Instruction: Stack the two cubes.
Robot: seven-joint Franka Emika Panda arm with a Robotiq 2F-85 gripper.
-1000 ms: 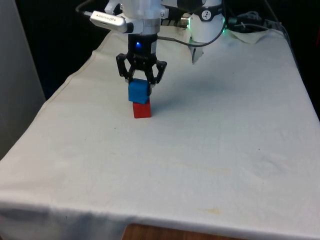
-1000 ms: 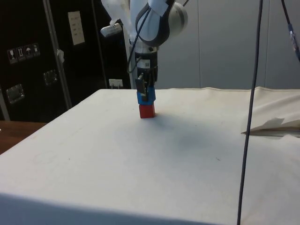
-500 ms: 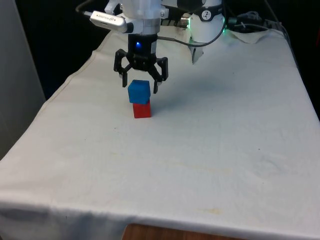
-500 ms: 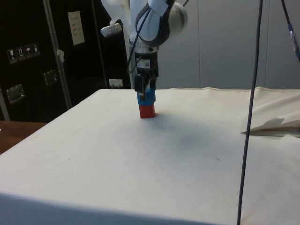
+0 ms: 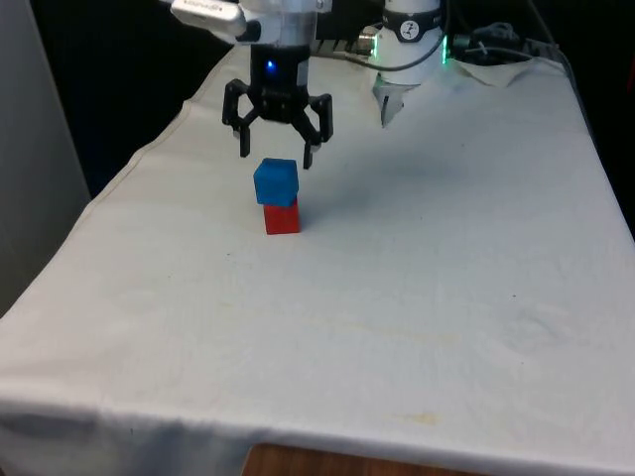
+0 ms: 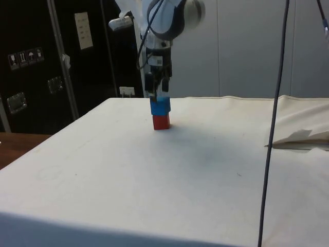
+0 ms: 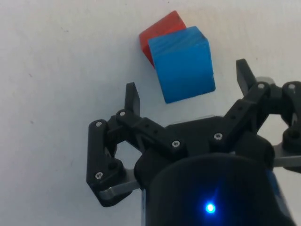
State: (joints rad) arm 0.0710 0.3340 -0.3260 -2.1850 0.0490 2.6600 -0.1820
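Pulling my pincer (image 5: 277, 155) up off the blue cube (image 5: 276, 182), fingers spread, nothing in them; it's sitting on the red cube (image 5: 282, 218), slightly skewed.

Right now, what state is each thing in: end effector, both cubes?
end effector: open, empty, above the stack, touching neither cube
blue cube: resting on the red cube, free of the fingers, turned slightly askew to it
red cube: on the white cloth, under the blue cube
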